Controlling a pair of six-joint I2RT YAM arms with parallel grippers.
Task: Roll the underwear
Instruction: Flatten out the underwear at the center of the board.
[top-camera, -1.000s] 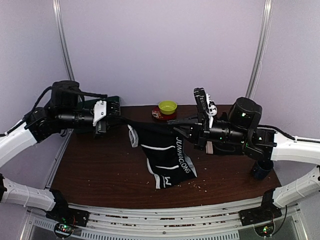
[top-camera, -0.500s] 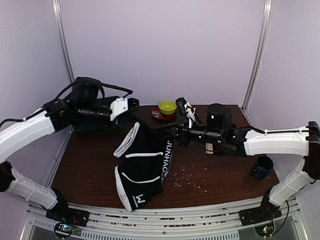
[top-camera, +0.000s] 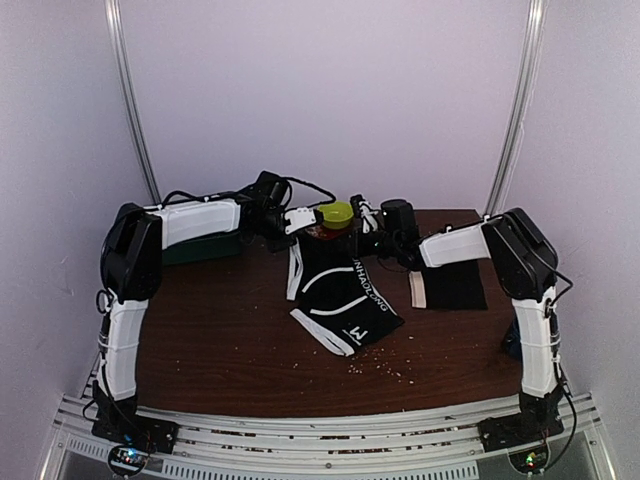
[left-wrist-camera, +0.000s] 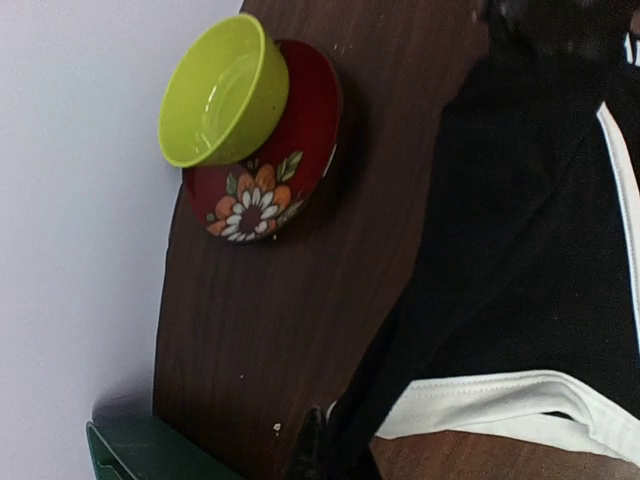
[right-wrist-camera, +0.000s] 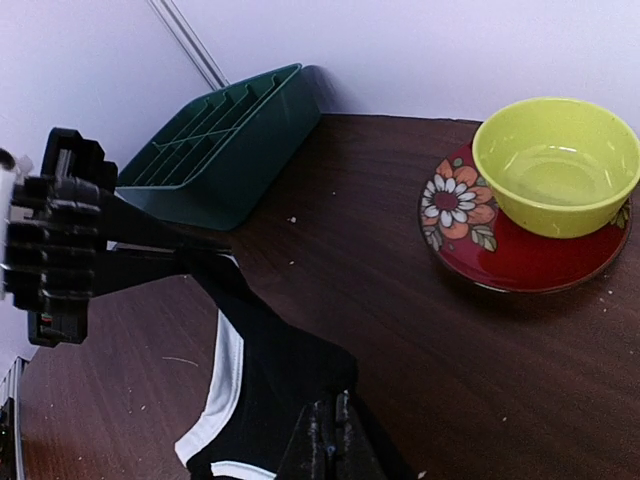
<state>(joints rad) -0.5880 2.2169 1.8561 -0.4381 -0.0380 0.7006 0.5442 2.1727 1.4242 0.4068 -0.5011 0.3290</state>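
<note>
1. Change from the earlier views: 1 second ago both arms were bent and held the strapped underwear (top-camera: 340, 290) stretched above the middle of the table (top-camera: 220, 340). Both arms are now reached out toward the far edge. The left gripper (top-camera: 303, 222) and the right gripper (top-camera: 362, 238) stand closer together than before, just in front of the green bowl (top-camera: 336, 212).

2. The lower part of the strapped underwear now lies on the table. Its top edge is held up between the 2 grippers.

3. The plain underwear (top-camera: 450, 285), which the right arm hid earlier, now shows flat on the table to the right, apart from the strapped one.

4. Gripper state: the left gripper (right-wrist-camera: 205, 262) is clamped on 1 upper corner of the strapped underwear (right-wrist-camera: 270, 380). The right gripper (right-wrist-camera: 330, 440) has its fingers together on the black fabric of the other corner.

5. Writing: white capital letters run along the waistband (1 second ago they read JUNHAOCONG; now they lie turned away and are too small to read in full). A white M-shaped mark sits near the lower end.

6. The bowl (right-wrist-camera: 555, 165) rests on a red plate (right-wrist-camera: 520, 250) with a flower print. A green tray (right-wrist-camera: 225, 150) stands at the far left edge.
</note>
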